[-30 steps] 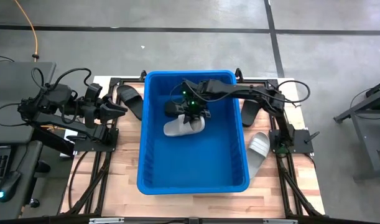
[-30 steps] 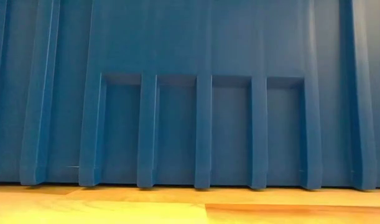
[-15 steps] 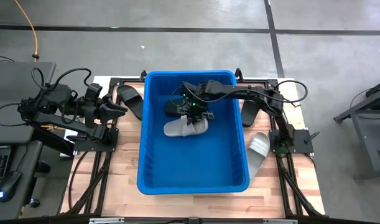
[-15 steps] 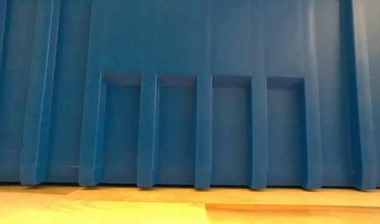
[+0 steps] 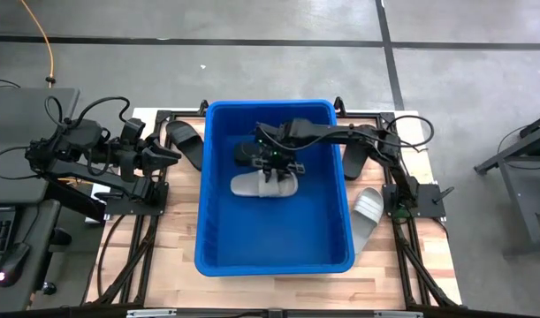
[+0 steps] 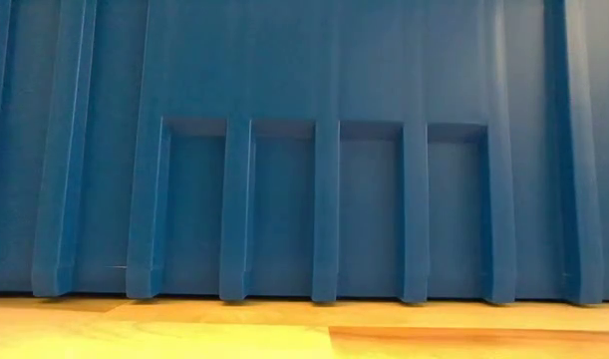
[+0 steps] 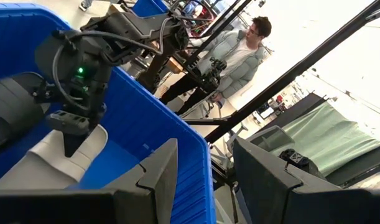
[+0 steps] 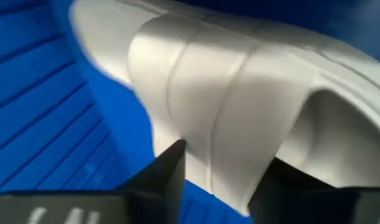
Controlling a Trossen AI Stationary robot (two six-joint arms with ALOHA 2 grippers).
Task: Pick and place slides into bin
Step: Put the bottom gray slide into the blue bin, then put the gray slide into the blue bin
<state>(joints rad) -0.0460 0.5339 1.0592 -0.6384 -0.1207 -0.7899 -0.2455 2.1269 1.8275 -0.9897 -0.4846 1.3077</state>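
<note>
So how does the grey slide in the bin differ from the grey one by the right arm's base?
The grey slide in the bin lies crosswise on the bin floor, with the right gripper just over it. The grey slide on the table lies outside the bin's right wall, angled lengthwise, with the right arm's base near it. Both are light grey with one wide strap.

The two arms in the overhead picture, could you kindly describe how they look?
Both the left arm and the right arm are dark and jointed, with black cables looped along them. The right gripper shows a small green light; its fingers are dark, flat and angular.
</note>
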